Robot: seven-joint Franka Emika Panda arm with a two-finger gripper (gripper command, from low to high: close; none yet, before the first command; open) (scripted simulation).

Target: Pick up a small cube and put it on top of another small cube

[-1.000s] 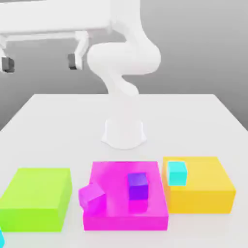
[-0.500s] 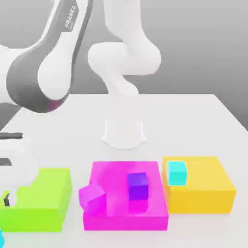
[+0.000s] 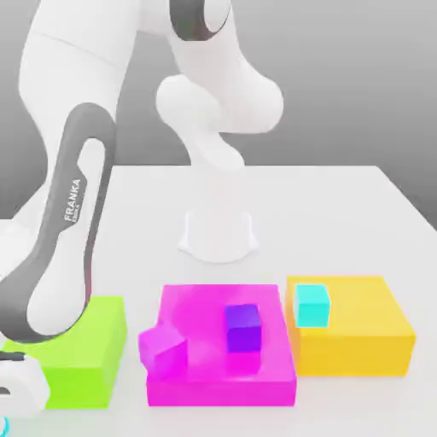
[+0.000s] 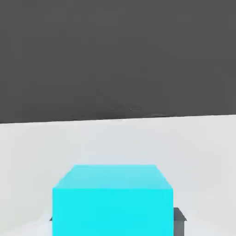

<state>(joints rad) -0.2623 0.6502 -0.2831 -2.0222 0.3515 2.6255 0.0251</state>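
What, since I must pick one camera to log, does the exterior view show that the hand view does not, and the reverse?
Exterior view: the arm, a green block, a pink block carrying the purple cube, with a magenta cube tilted at its edge, and a yellow block carrying a turquoise cube.
Hand view: the cyan cube, close up.
Both: the white table against a grey backdrop.
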